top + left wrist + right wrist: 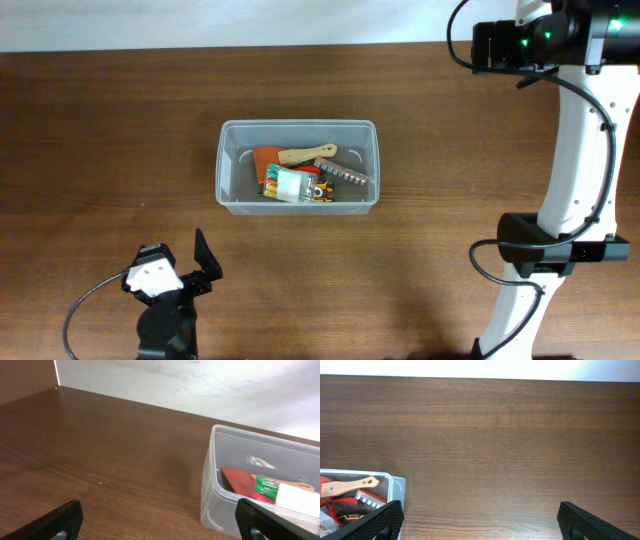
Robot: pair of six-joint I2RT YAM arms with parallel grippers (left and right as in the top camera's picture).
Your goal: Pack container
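Observation:
The container (298, 125) is a clear plastic tub standing in the middle of the wooden table. It holds a wooden-handled tool (305, 154), a red-orange item (266, 158), a small clear box of markers (291, 184) and a strip of bits (342, 172). My left gripper (160, 525) is open and empty, low over the table in front of and to the left of the container (220, 505). My right gripper (480, 521) is open and empty, to the right of the container (397, 485), above bare wood.
The left arm (165, 305) sits at the table's front left edge. The right arm (575, 150) stands along the right side, reaching to the back right. A white wall (200, 385) borders the table's far edge.

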